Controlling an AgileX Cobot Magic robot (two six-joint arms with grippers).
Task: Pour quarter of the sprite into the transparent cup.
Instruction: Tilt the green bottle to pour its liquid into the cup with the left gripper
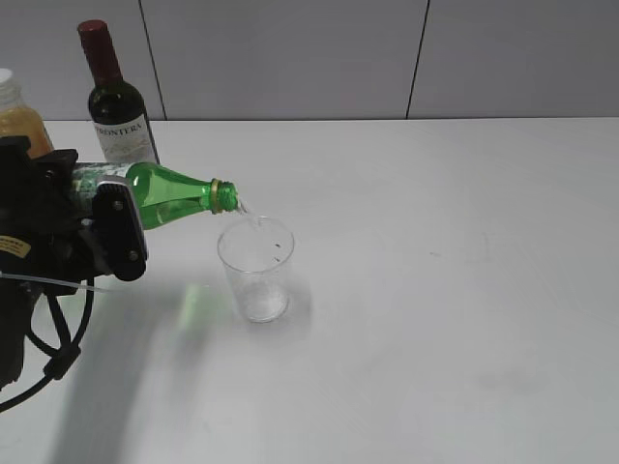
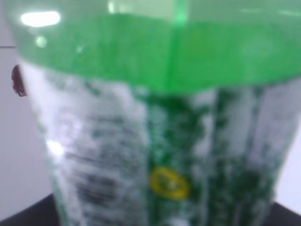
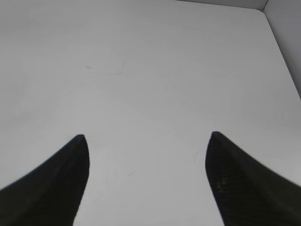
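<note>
The sprite (image 1: 174, 193), a green translucent bottle, lies tipped almost level in my left gripper (image 1: 102, 217), which is shut on its label band. Its open mouth is just above the rim of the transparent cup (image 1: 256, 271), and a thin clear stream runs into the cup. The cup stands upright on the white table with a little liquid at the bottom. The left wrist view is filled by the blurred sprite label (image 2: 160, 155). My right gripper (image 3: 146, 141) is open and empty over bare table; it does not show in the exterior view.
A dark wine bottle (image 1: 116, 101) with a red top stands at the back left by the wall. An orange juice bottle (image 1: 17, 116) stands at the far left edge behind my left arm. The white table (image 1: 455, 290) stretches right of the cup.
</note>
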